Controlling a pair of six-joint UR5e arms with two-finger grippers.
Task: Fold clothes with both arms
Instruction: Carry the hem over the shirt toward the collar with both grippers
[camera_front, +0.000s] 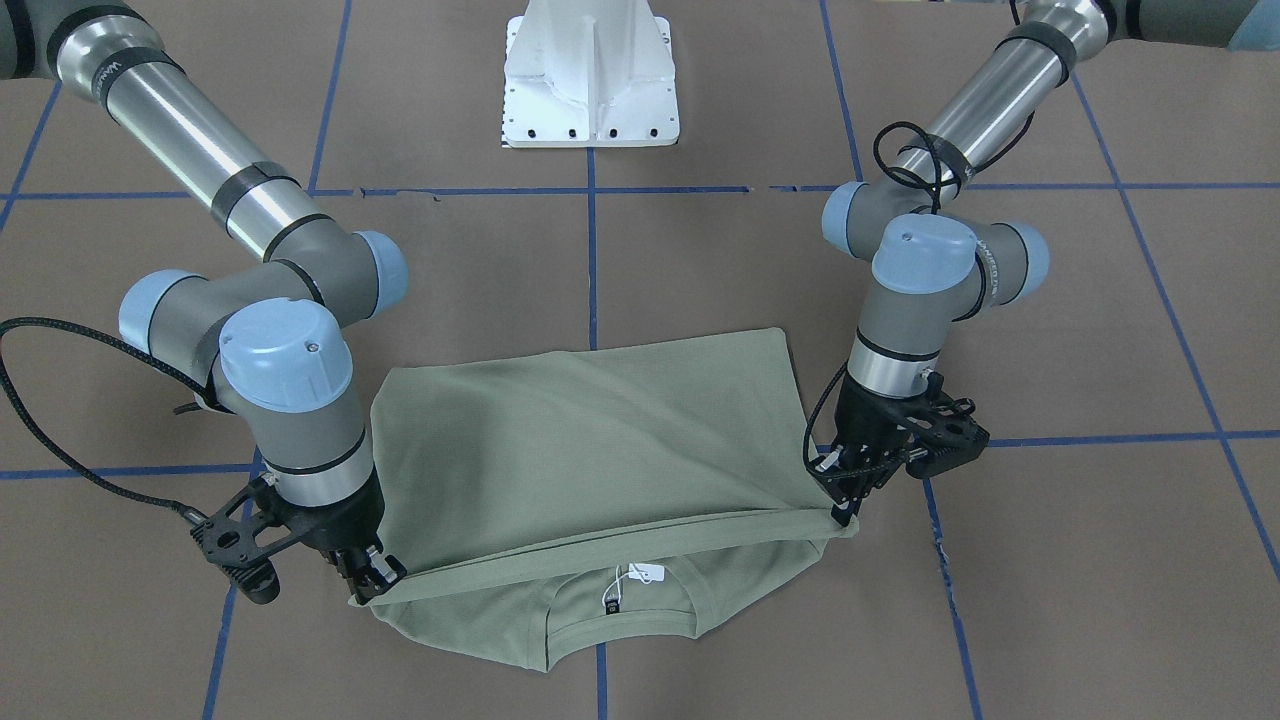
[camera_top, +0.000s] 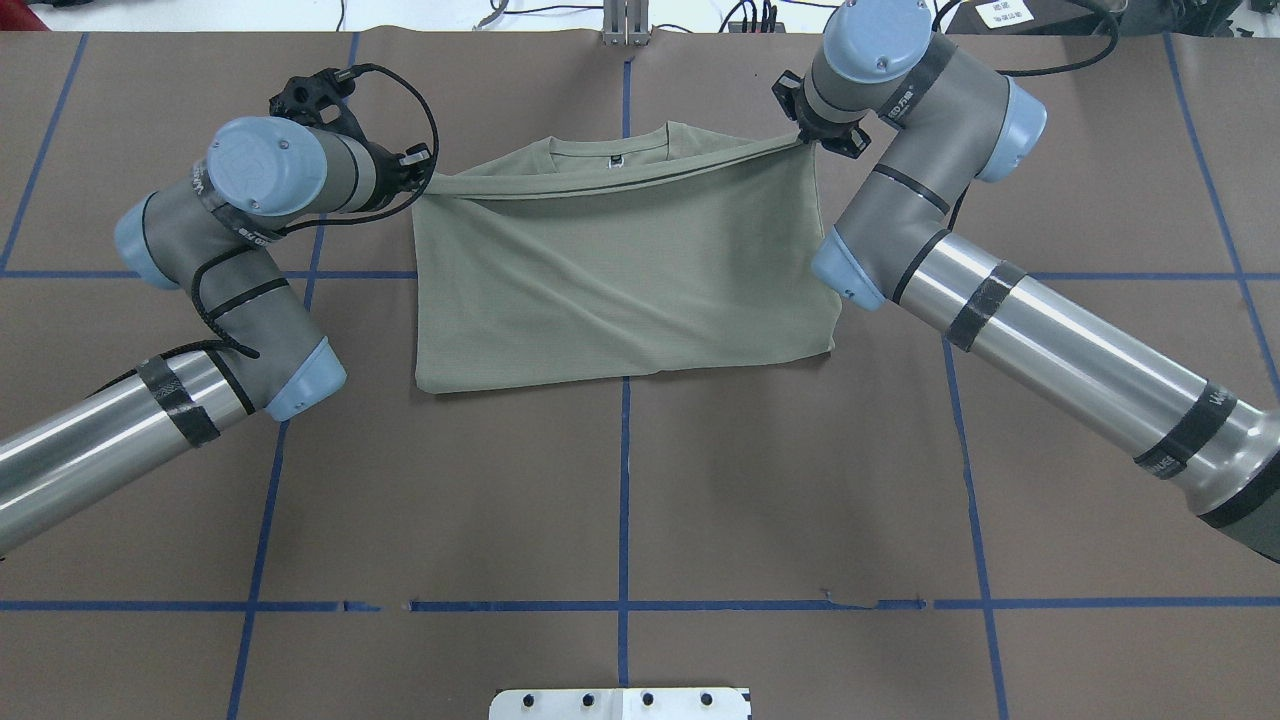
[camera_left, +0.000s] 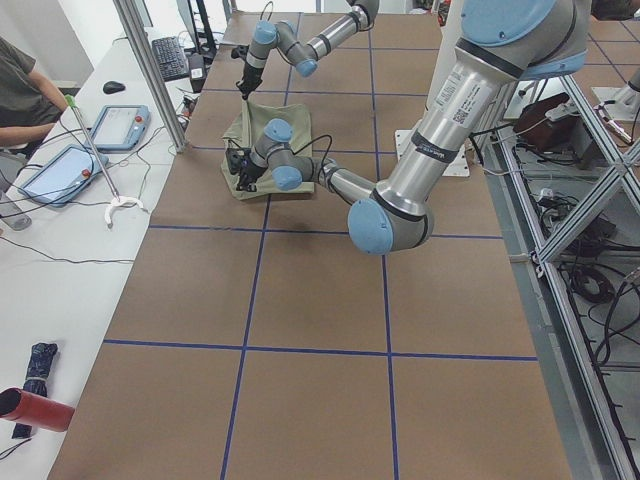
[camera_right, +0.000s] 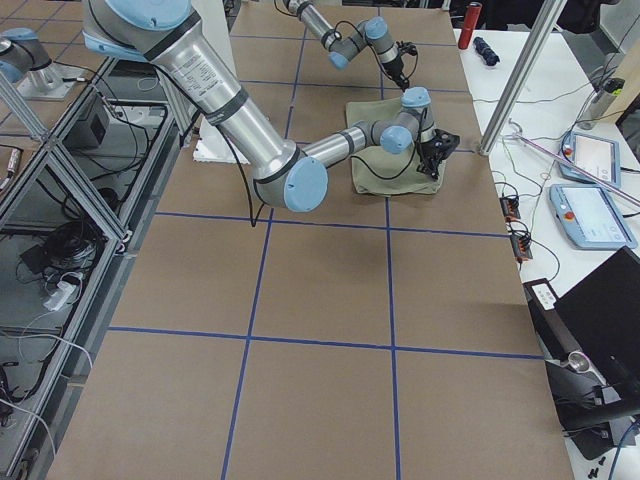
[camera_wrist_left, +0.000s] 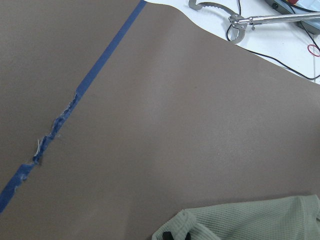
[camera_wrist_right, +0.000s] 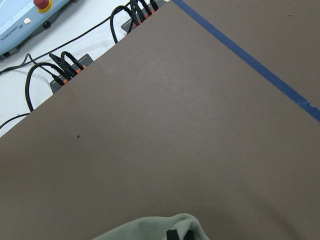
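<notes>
The sage-green clothes (camera_front: 600, 430) lie on the brown table, the lower half folded up toward the round collar (camera_front: 620, 612). A white hang tag (camera_front: 648, 572) and a black neck label (camera_front: 613, 603) show under the raised edge. My left gripper (camera_front: 840, 505) is shut on one corner of that edge, and my right gripper (camera_front: 372, 585) is shut on the other. The edge hangs taut between them, just above the collar. From overhead, the left gripper (camera_top: 418, 185) and right gripper (camera_top: 808, 140) flank the clothes (camera_top: 620, 270). Both wrist views show only a strip of green fabric (camera_wrist_left: 250, 220) (camera_wrist_right: 150, 229).
The white pedestal base (camera_front: 592, 80) stands behind the shirt on the robot's side. Blue tape lines (camera_top: 624, 500) grid the brown table. Beyond the far edge are teach pendants (camera_left: 60, 170), cables (camera_wrist_right: 65, 65), a grabber tool (camera_wrist_left: 235, 20) and a seated person (camera_left: 20, 90).
</notes>
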